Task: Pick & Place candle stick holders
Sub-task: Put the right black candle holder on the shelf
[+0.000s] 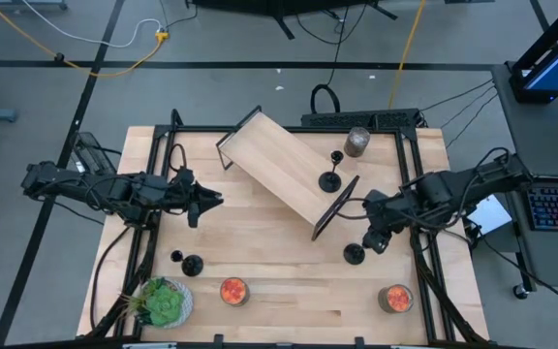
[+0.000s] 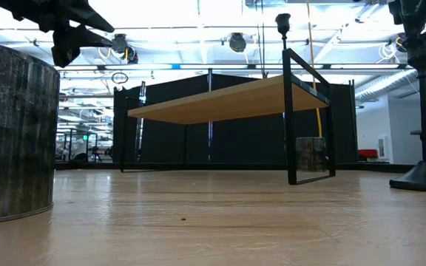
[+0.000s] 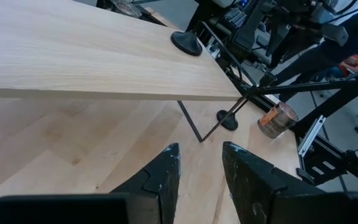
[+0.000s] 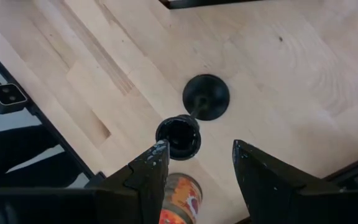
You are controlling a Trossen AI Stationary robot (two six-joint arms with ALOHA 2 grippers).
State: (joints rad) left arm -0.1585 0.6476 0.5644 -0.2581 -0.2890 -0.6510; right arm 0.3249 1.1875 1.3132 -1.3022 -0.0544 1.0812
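— Wooden desk (image 1: 279, 281) first. What's at its left?
— Left gripper (image 1: 216, 200), jaws released, empty; one candle stick holder (image 1: 191, 264) lies nearby.
— And rightward?
— Another holder (image 1: 330, 178) stands on the shelf (image 1: 284, 171); right gripper (image 4: 194, 163), jaws released, hovers over the third holder (image 4: 191, 121).

Even, bright overhead light leaves only soft shadows on the table (image 1: 289, 281). In the low view, ceiling lights (image 2: 198, 15) glare white and the nearest jar (image 2: 13, 133) is blurred.
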